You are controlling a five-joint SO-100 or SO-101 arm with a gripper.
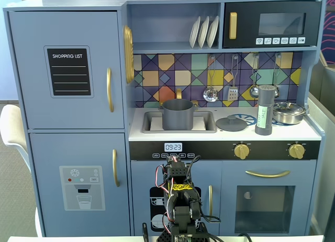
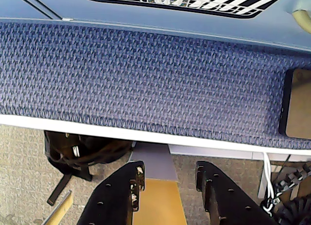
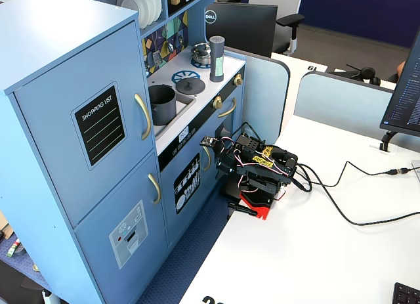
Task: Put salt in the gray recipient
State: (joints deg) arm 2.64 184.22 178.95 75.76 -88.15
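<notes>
The salt (image 1: 265,110), a tall dark-gray shaker with a pale green label, stands upright on the right side of the toy kitchen's counter; it also shows in the other fixed view (image 3: 217,59). The gray recipient (image 1: 178,114), a matte gray pot, sits in the sink (image 1: 148,122) to the left; it also shows in the other fixed view (image 3: 161,104). My arm (image 1: 180,200) is folded low on the white table (image 3: 315,251), in front of and well below the counter. In the wrist view my gripper (image 2: 167,174) is open and empty, looking down at the floor.
A flat gray lid (image 1: 231,123) lies between pot and salt. A shiny steel lidded pan (image 1: 289,112) stands right of the salt. Utensils (image 1: 233,77) hang above the counter. Cables (image 3: 354,186) run across the table. A dark bag (image 2: 82,152) lies on the floor.
</notes>
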